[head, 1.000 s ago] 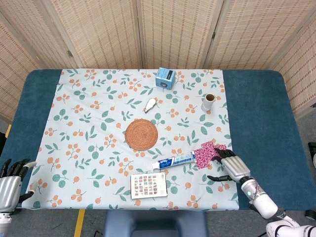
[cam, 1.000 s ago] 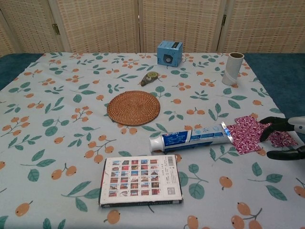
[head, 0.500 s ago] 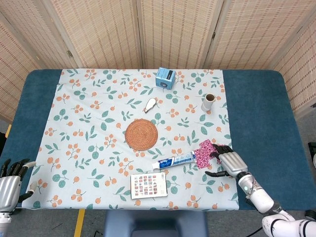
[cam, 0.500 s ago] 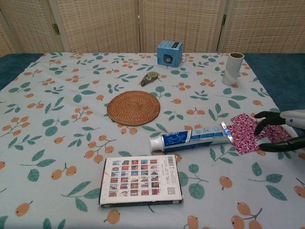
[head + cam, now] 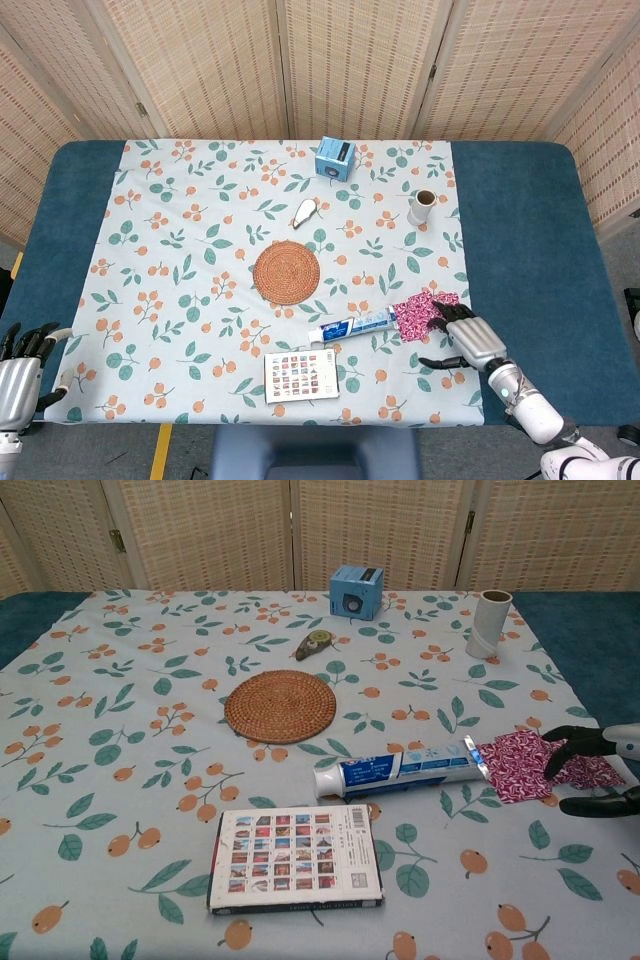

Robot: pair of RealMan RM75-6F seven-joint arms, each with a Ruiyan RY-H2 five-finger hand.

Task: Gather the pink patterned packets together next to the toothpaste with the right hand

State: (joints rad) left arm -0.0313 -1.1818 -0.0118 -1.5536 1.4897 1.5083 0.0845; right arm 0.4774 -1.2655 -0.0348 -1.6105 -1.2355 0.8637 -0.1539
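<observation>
The robot's right hand, fingers spread and grasping nothing, had drawn back slightly from the pink patterned packets (now bunched against the crimped end of the blue-and-white toothpaste tube) near the tablecloth's right edge, suggesting gathering nearly complete.
</observation>
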